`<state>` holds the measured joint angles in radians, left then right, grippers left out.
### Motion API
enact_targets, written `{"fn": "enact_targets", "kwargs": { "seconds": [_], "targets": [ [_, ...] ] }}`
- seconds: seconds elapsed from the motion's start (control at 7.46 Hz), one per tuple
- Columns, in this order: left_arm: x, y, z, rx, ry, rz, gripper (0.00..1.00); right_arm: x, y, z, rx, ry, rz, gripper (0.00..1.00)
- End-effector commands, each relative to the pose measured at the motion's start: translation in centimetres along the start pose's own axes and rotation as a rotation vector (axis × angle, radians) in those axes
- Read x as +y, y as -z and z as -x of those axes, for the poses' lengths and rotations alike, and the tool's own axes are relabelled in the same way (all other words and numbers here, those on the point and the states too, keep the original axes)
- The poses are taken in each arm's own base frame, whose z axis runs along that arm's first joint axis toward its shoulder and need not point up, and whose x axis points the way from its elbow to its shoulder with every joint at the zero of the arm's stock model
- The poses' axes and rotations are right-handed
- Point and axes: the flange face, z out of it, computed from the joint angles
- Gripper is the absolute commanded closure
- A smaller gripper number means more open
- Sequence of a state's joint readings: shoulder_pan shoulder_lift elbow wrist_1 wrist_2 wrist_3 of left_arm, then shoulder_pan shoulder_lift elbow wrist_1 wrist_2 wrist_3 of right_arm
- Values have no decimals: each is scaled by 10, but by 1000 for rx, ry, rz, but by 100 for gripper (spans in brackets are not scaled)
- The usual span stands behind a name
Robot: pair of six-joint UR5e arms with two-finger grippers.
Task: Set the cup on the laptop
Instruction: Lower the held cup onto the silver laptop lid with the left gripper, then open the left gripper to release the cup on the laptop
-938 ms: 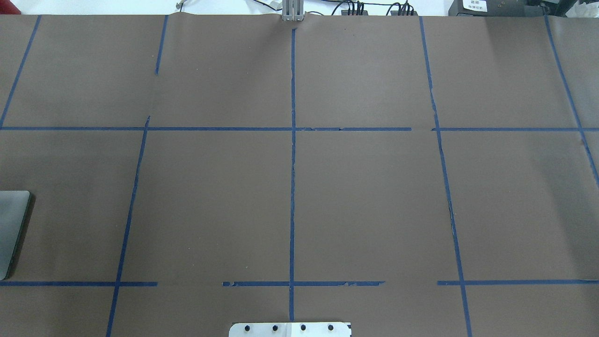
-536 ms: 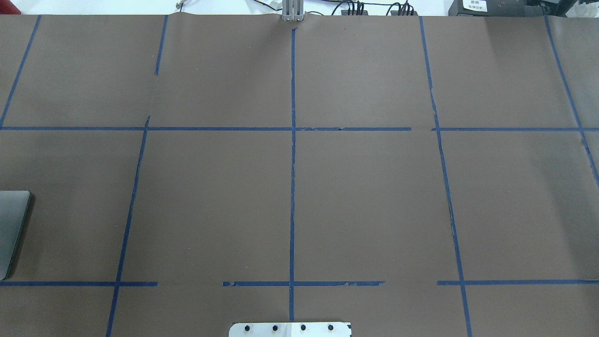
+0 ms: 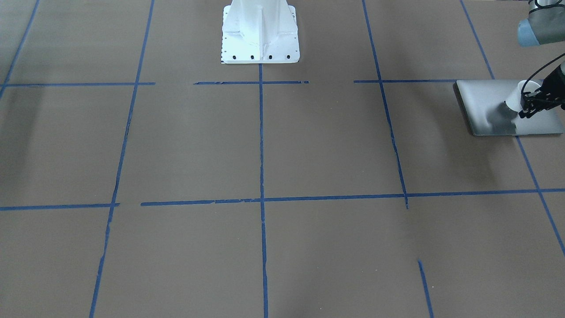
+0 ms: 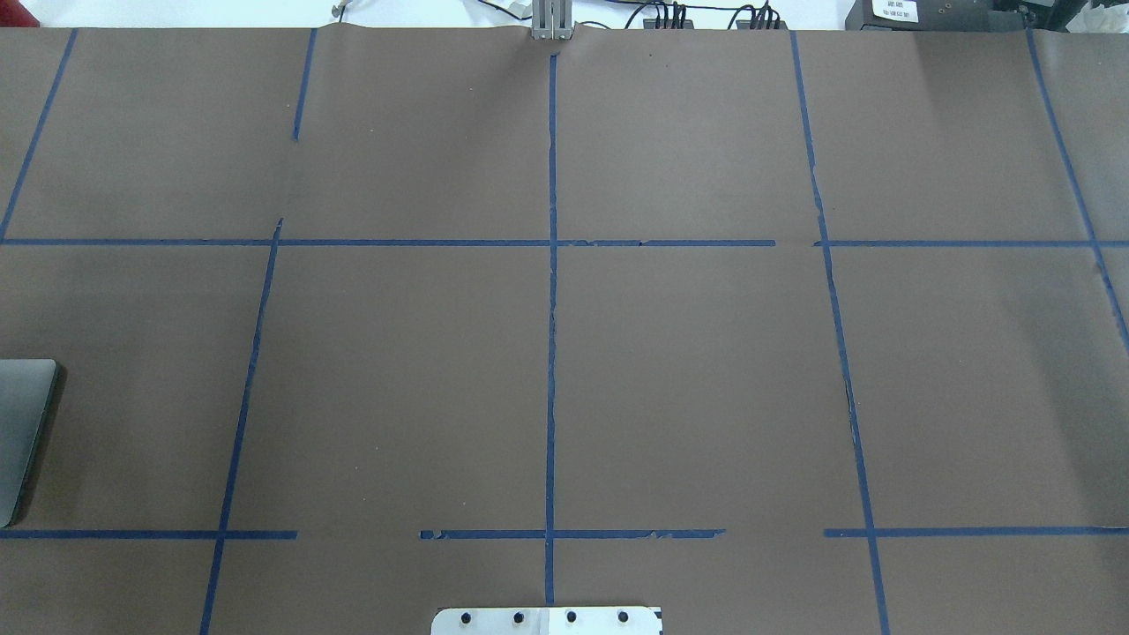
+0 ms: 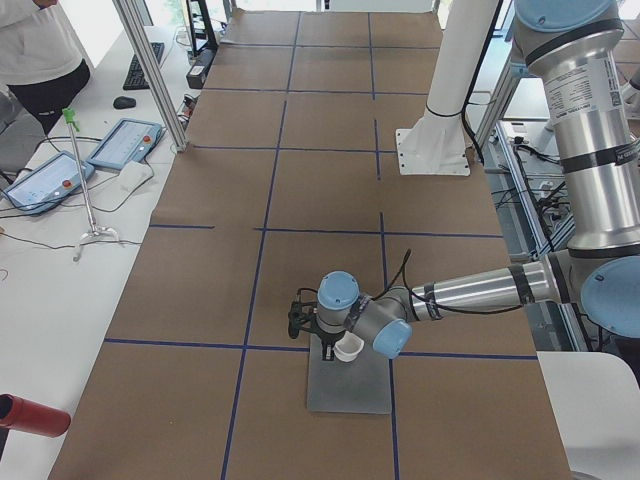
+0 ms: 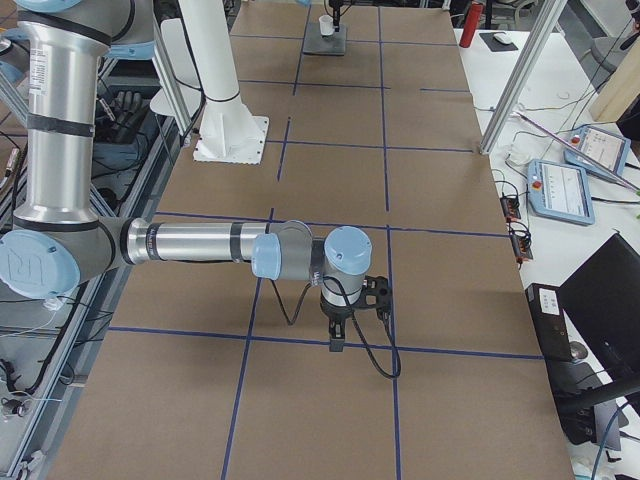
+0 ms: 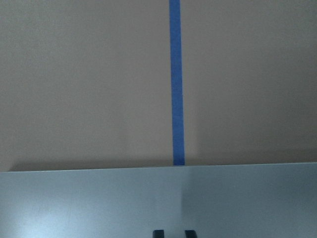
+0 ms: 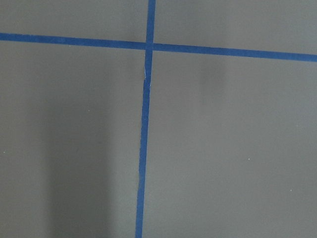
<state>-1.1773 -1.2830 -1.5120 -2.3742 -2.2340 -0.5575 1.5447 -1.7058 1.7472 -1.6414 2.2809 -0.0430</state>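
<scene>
The silver-grey laptop point(image 3: 485, 101) lies closed and flat at the table's end on my left side. It also shows in the overhead view point(image 4: 22, 423), in the exterior left view point(image 5: 350, 390) and in the left wrist view point(image 7: 99, 203). The small white cup point(image 3: 521, 95) is over the lid, tilted, and casts a shadow on it. It also shows in the exterior left view point(image 5: 348, 348). My left gripper point(image 3: 527, 109) is shut on the cup's side. Its fingertips point(image 7: 157, 233) stand close together. My right gripper point(image 6: 336, 345) points down over bare table. I cannot tell whether it is open or shut.
The white robot pedestal point(image 3: 260, 31) stands at the table's middle edge. Blue tape lines point(image 4: 551, 353) cross the brown table cover. Beside the table are tablets point(image 5: 125, 143), a red cylinder point(image 5: 30, 415) and a person point(image 5: 35, 50).
</scene>
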Motion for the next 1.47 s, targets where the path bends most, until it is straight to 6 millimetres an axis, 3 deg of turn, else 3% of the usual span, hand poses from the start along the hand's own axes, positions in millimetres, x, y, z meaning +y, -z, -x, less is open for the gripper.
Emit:
{"fn": "enact_targets", "kwargs": {
  "seconds": [0.0,0.27,0.4,0.54,0.67,1.07,1.34],
  "targets": [
    [1,-2,1,-1,4,8,100,0,0,0,0,0,0,0],
    [3,-6,3,-4,5,18,100,0,0,0,0,0,0,0],
    [4,-8,2,-7,0,22,66,0,0,0,1,0,0,0],
    [4,-8,3,-11,-3,17,23,0,0,0,0,0,0,0],
    [2,-7,1,-6,-13,6,4,0,0,0,0,0,0,0],
    [-10,-4,-10,11,-28,-2,1,0,0,0,0,0,0,0],
    [-21,8,-20,45,-62,-22,1,0,0,0,0,0,0,0]
  ]
}}
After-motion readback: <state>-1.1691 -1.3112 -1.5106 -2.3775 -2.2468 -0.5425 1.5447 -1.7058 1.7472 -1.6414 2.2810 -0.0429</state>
